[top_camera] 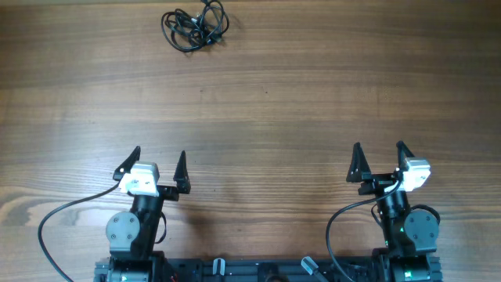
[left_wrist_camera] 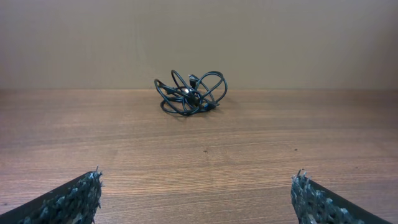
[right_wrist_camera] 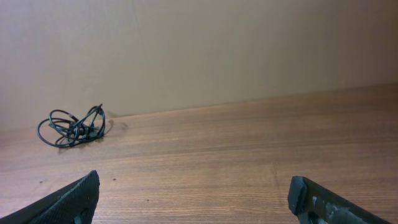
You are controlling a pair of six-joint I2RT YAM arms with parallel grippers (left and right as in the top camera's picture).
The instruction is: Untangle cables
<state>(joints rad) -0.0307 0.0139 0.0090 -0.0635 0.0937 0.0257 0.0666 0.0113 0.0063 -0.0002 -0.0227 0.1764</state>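
Note:
The cables [top_camera: 195, 27] are thin black cords bunched in a small tangle at the far left of the wooden table. The tangle also shows in the left wrist view [left_wrist_camera: 189, 94], straight ahead, and in the right wrist view [right_wrist_camera: 73, 127], far off to the left. My left gripper [top_camera: 155, 163] is open and empty near the front edge, well short of the tangle; its fingertips frame bare wood [left_wrist_camera: 198, 186]. My right gripper [top_camera: 380, 157] is open and empty at the front right, fingers wide apart [right_wrist_camera: 193, 190].
Thin black wires [top_camera: 55, 219] loop from the grippers back toward the arm bases. A plain beige wall [left_wrist_camera: 199, 37] stands behind the table's far edge.

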